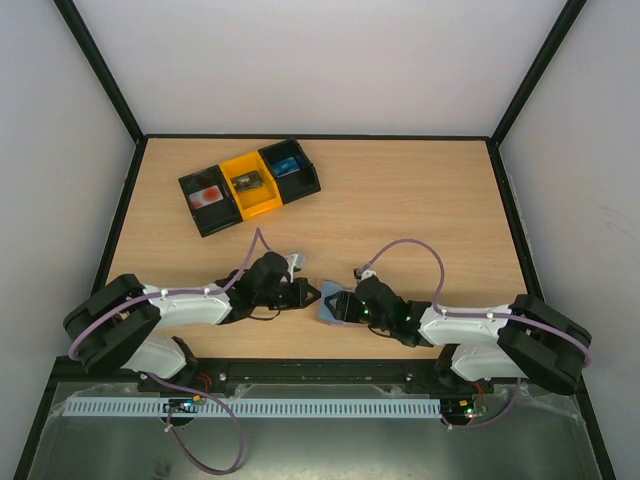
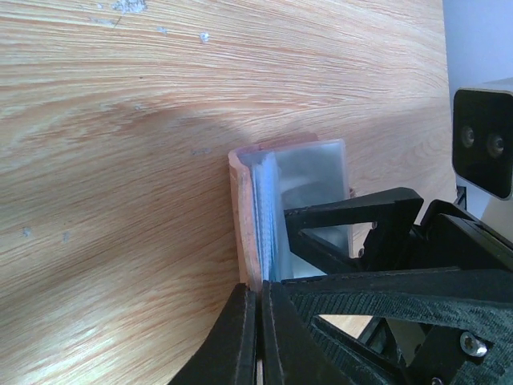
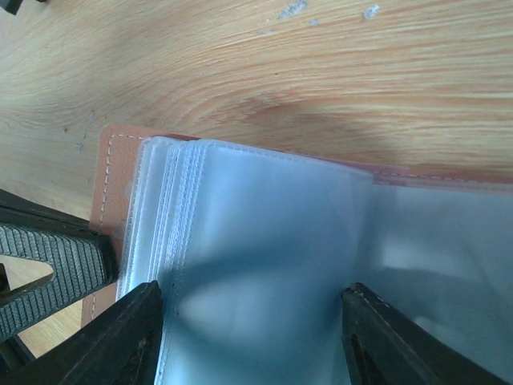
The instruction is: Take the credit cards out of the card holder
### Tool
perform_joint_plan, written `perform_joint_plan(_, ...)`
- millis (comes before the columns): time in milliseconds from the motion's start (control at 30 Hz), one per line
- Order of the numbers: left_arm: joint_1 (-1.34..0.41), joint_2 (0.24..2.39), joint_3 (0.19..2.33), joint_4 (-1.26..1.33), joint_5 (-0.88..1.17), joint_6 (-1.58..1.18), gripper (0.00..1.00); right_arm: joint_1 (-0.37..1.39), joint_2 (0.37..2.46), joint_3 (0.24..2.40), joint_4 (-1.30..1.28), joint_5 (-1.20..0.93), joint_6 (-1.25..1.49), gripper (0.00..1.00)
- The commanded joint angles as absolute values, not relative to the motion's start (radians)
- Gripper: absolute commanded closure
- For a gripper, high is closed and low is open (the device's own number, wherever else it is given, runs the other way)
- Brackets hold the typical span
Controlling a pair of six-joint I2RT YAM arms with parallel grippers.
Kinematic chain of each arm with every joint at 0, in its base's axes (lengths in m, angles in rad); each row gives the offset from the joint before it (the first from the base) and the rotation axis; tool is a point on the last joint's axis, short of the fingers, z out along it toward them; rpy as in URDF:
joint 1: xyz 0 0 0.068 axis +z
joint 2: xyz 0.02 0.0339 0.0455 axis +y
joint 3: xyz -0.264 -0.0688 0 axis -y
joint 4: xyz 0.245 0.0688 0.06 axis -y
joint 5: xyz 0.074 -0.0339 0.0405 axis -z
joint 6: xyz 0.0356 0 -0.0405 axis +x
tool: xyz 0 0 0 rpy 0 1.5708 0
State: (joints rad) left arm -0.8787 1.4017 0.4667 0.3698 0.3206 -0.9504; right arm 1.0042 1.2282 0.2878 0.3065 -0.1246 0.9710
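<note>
Two-sided work on holder (image 1: 330, 308).
Left gripper (image 2: 258, 321) clamps its cover (image 2: 240, 224); right gripper (image 3: 248, 337), agape, straddles sleeves (image 3: 264, 233). It should nip one card only.

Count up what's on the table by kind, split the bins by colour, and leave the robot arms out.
Black bins: 2
Yellow bin: 1
Card holder: 1
Total: 4
</note>
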Motion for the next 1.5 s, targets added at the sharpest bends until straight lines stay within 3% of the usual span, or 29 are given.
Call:
perform_joint_plan(0,-0.887,1.403,0.474,0.393,0.329,-0.946,0.97,1.014,1.259,0.289,0.274,-0.069,0.968,0.42)
perform_joint_plan(733,-0.887,1.378,0.462,0.374,0.304,-0.939,0.97,1.014,1.001,0.299,-0.15,0.281,0.988,0.6)
perform_joint_plan(867,-0.887,1.378,0.461,0.383,0.306,-0.942,0.97,1.014,0.898,0.303,-0.16,0.244,0.995,0.59)
perform_joint_plan(1067,-0.887,1.379,0.453,0.389,0.301,-0.948,0.97,1.014,0.813,0.28,0.088,0.007,1.006,0.51)
perform_joint_plan(1467,-0.889,1.38,0.451,0.395,0.303,-0.955,0.97,1.017,1.139,0.296,0.277,-0.11,1.005,0.39)
